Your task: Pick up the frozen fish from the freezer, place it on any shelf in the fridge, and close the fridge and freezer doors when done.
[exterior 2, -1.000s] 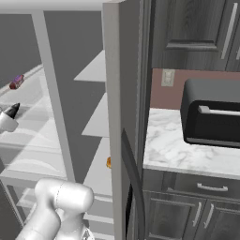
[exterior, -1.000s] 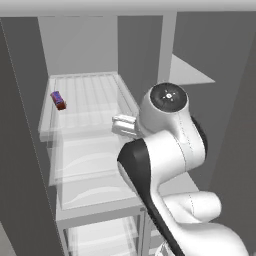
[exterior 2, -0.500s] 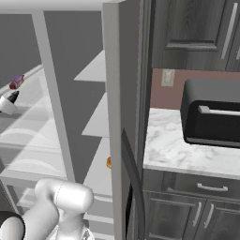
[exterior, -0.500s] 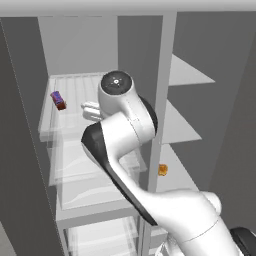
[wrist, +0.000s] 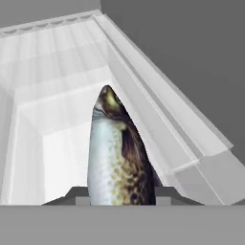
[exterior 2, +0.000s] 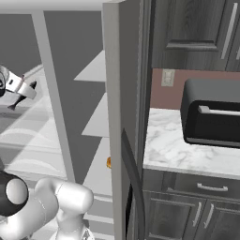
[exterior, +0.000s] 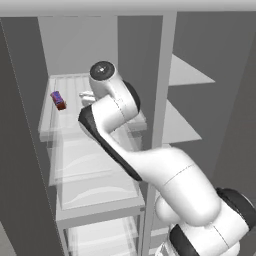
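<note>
While the claw (wrist: 122, 198) grips the frozen fish (wrist: 117, 153) lengthwise, head pointing ahead, the fridge's glass shelf (wrist: 57, 62) lies just below.

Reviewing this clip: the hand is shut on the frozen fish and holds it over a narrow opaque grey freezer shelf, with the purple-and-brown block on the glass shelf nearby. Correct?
One thing is wrong: the hand holds the frozen fish over a clear ribbed glass shelf in the fridge, not a grey freezer shelf. The hand view shows the glass under the fish, and the left base view shows the arm reaching into the wide compartment. The purple-and-brown block does lie on that glass shelf.
</note>
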Tool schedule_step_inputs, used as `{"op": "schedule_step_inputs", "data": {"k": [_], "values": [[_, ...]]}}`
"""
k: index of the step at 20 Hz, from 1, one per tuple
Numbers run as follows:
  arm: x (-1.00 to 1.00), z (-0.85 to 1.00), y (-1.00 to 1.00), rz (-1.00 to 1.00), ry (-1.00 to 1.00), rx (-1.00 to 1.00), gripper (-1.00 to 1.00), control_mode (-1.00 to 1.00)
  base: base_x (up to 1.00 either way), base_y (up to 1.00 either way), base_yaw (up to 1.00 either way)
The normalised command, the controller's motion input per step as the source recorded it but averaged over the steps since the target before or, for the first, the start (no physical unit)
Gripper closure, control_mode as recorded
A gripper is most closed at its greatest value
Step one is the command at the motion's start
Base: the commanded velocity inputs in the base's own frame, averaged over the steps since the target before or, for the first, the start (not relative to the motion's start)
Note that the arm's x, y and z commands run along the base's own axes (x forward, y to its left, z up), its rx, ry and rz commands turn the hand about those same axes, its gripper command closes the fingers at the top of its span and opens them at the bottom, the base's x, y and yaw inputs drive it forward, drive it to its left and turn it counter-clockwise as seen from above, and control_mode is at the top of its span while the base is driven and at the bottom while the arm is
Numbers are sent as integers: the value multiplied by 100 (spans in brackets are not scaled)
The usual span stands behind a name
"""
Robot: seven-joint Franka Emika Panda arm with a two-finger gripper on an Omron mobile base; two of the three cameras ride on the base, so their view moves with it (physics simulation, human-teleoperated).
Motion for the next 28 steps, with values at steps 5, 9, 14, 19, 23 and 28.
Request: {"op": "schedule_step_inputs", "data": {"k": [5,9,14,19,23,28], "values": [[100,-10,4,0,7,-7,100,-100,0,0,0],[100,-21,6,0,4,-6,100,-100,0,0,0],[98,-39,6,0,0,-11,-100,-100,0,0,0],[24,-6,0,0,0,-2,-100,-100,0,0,0],[-54,0,0,0,-3,0,-100,-100,0,0,0],[-100,0,0,0,-7,0,-100,-100,0,0,0]]}}
